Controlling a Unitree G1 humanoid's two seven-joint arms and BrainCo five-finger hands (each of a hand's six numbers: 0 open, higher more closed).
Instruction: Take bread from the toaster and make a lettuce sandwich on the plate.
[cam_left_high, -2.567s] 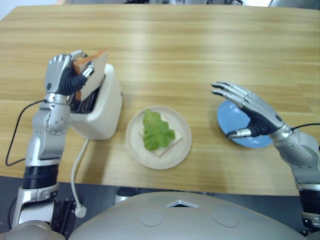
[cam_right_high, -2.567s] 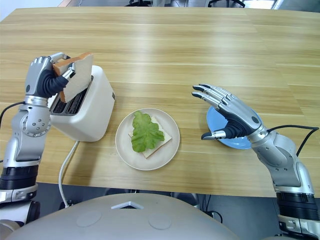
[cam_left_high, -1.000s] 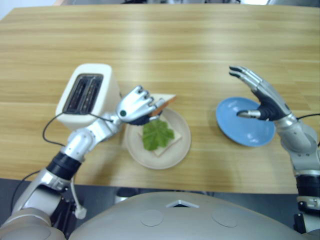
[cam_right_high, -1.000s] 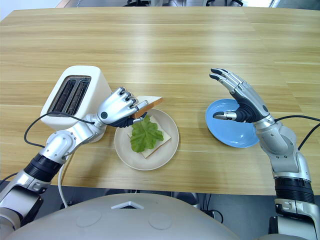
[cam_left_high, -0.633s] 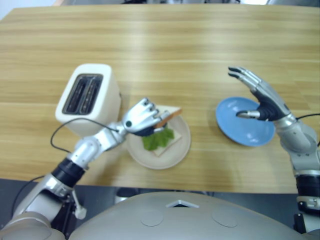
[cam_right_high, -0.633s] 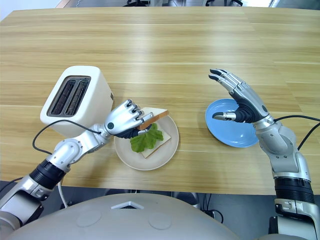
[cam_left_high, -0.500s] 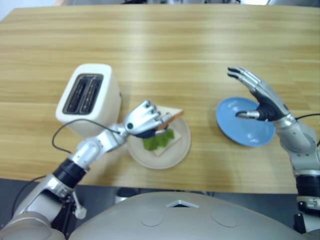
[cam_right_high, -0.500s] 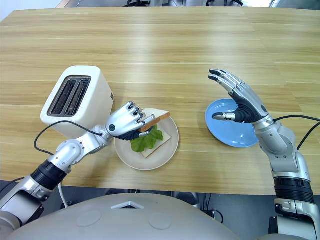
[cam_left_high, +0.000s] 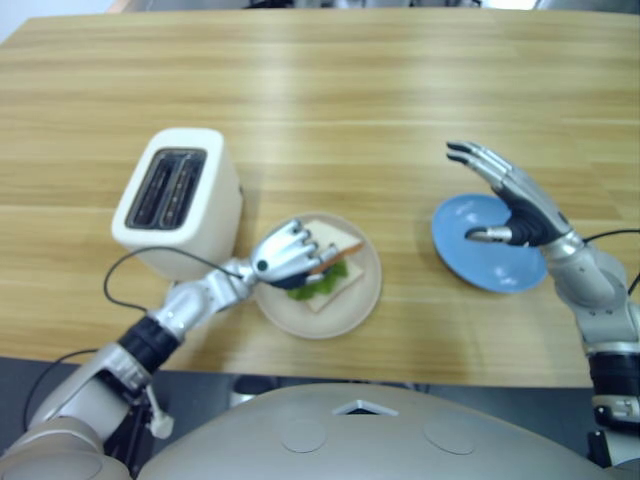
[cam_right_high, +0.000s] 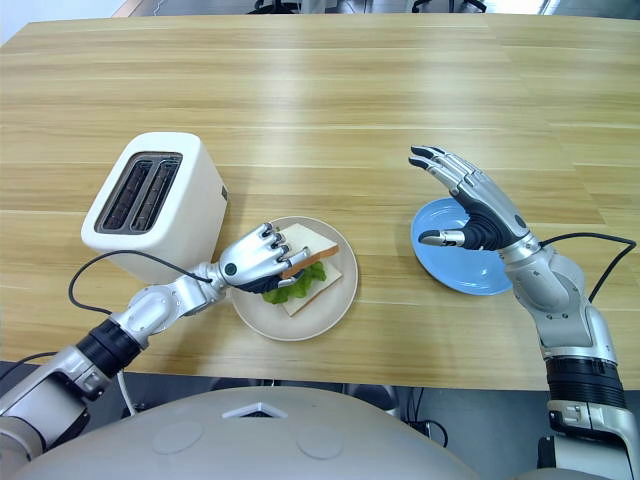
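A cream plate (cam_right_high: 325, 314) sits near the table's front edge with a bread slice and a green lettuce leaf (cam_right_high: 296, 285) on it. My left hand (cam_right_high: 256, 262) is low over the plate's left side, shut on a second bread slice (cam_right_high: 312, 246) that lies over the lettuce. The white toaster (cam_right_high: 153, 204) stands to the left with both slots empty. My right hand (cam_right_high: 470, 208) hovers open over a blue plate (cam_right_high: 455, 270) on the right.
A black cable (cam_right_high: 90, 277) loops from the left arm in front of the toaster. The wooden table (cam_right_high: 330, 110) stretches wide and bare behind the plates.
My left hand carried the bread slice from the toaster to the plate and lowered it onto the lettuce. My right hand shifted slightly right and forward over the blue plate.
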